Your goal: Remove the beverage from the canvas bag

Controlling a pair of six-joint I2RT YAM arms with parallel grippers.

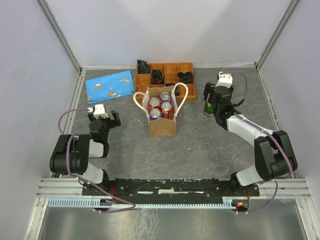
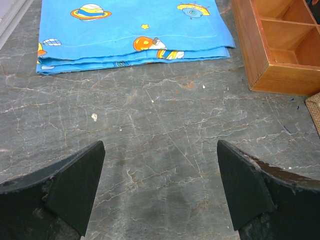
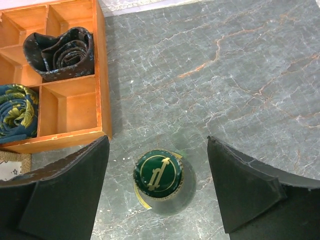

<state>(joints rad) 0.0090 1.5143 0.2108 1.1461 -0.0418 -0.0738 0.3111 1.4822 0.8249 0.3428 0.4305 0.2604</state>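
In the right wrist view the right gripper (image 3: 156,142) is seen with its fingers spread apart, one at the lower left and one at the lower right of the frame. A bottle (image 3: 158,173) with a green cap stands upright on the table (image 3: 240,75) between them. A gap is left on each side of it, so nothing is clamped. Open grey table surface fills the upper right of that frame.

At the upper left the room is closed off by the corner of an orange wooden tray (image 3: 102,75), whose wall lies near the left-hand finger. One compartment is filled by a dark rolled tie (image 3: 60,47), and the one below and left of it by a blue and yellow rolled tie (image 3: 17,112).

In the top view the canvas bag (image 1: 162,126) is found at the centre of the frame, upright and well apart from the bottle to its right. Its cream handles are splayed outward. Four cans (image 1: 166,107) are packed inside it.

The left gripper (image 2: 160,145) is held with its fingers wide apart over bare table, nothing between them. A folded blue cloth (image 2: 135,25) lies across the top of that frame.
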